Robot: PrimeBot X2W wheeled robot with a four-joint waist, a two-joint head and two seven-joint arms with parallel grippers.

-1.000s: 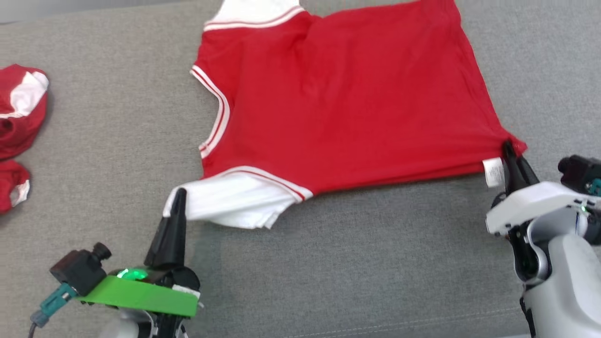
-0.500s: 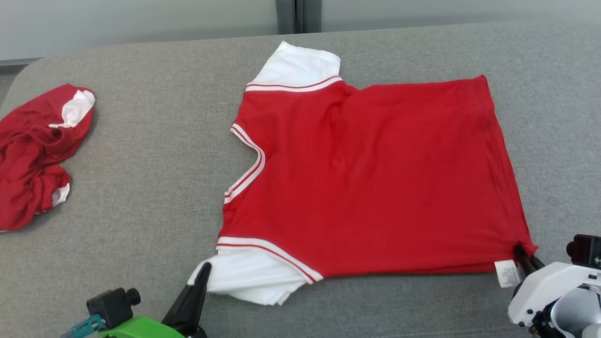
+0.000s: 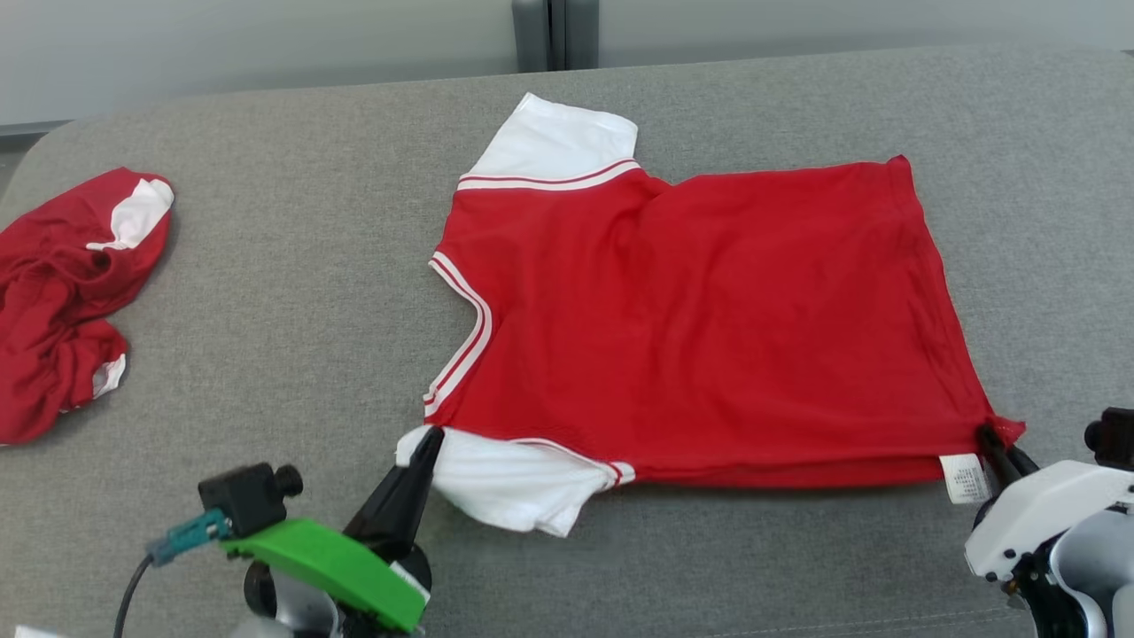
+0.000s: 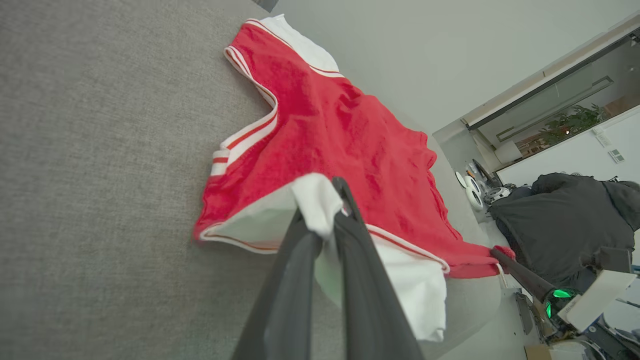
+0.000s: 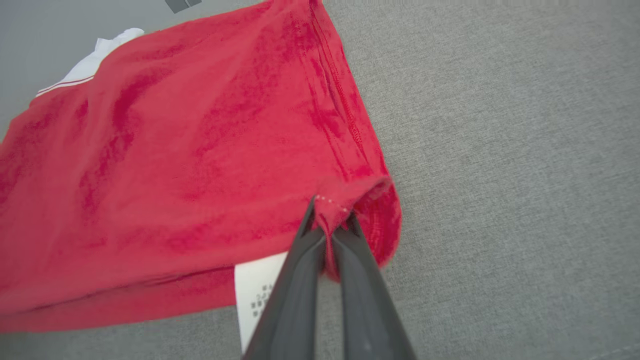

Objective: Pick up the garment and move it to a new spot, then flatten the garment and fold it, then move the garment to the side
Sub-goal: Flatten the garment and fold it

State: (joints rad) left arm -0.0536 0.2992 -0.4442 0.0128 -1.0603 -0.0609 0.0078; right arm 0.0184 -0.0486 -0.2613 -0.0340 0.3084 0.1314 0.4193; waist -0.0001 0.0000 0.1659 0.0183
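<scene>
Both six-o'clock corners of the garment [image 3: 709,310] have lifted, pinched by our left fingers [image 3: 399,496] and right fingers [image 3: 999,454], likely starting the fold.

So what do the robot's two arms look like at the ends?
Each tool has two long, dark, tapering fingers. The left tool sits on a bright green plate with a small black camera, teal plug and dark cable. The right tool has a white shell on a pale grey arm.
</scene>
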